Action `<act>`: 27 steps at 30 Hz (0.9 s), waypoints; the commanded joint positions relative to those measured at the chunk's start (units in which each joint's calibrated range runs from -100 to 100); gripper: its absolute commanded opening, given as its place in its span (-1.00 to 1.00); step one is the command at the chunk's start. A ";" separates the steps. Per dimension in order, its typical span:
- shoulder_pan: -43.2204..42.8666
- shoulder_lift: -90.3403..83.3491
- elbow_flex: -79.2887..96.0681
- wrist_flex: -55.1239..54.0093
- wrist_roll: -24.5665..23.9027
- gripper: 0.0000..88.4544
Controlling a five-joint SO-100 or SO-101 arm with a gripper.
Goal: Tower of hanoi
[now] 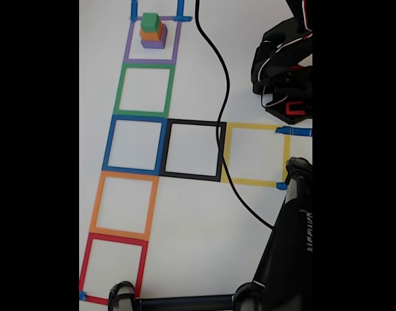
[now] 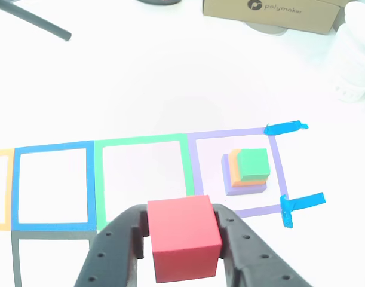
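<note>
Red cube (image 2: 183, 245) sits clamped in claw (image 2: 182, 254), bottom edge in full view.

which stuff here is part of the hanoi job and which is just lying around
Job: red cube in the gripper; green-orange-purple stack; coloured squares, e.g. the green square.
Lying about: cardboard box; black cable; white bottle.

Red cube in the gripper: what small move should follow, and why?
Probably carry the red cube, clamped in the gripper, forward and right toward the stack in the purple square. Green tops orange and purple there, and the cube sits short of it, over the green square's near edge.
</note>
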 commanded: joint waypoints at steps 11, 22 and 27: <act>-1.48 -14.43 45.93 -27.78 0.54 -0.99; -4.26 -12.66 90.02 -80.82 0.54 -0.98; -5.22 -3.61 99.38 -102.76 0.54 -0.98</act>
